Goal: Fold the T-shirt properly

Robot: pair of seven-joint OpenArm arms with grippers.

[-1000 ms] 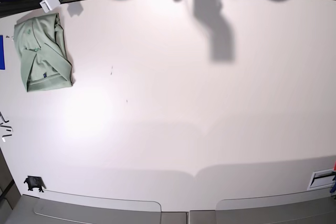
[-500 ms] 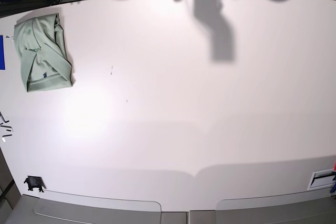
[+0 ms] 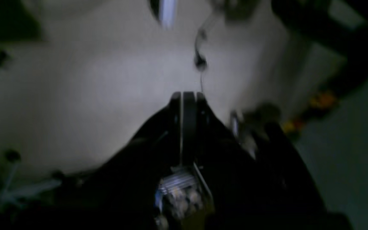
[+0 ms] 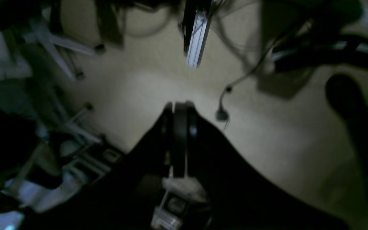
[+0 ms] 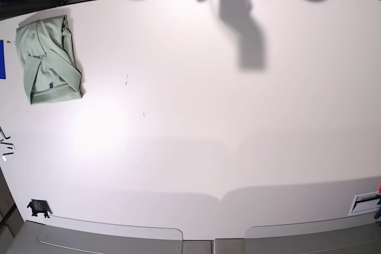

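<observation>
T-shirt (image 5: pixel 47 59): lies as a compact folded bundle at the upper left of the base view, near the left edge of the white worktop (image 5: pixel 214 123); collar and a small dark blue tag show on top.
Left pincer (image 3: pixel 187 95): jaws pressed together, nothing between them; its wrist view looks down on floor and cables, not on cloth.
Right pincer (image 4: pixel 177 105): likewise closed and empty, over floor with stand legs and a cable in its wrist view.
Arms: neither shows over the worktop in the base view; only a shadow falls at the upper middle.
Step in hand: judged to be the close of the fold, with both arms clear of the garment.
Doing it well: the bundle looks slightly skewed, its lower hem edge wider than the top; a tidy finish would call for squared edges and flat layers.
Risk: any return pass close to the cloth could drag a layer open, so approach from above is safer.
</observation>
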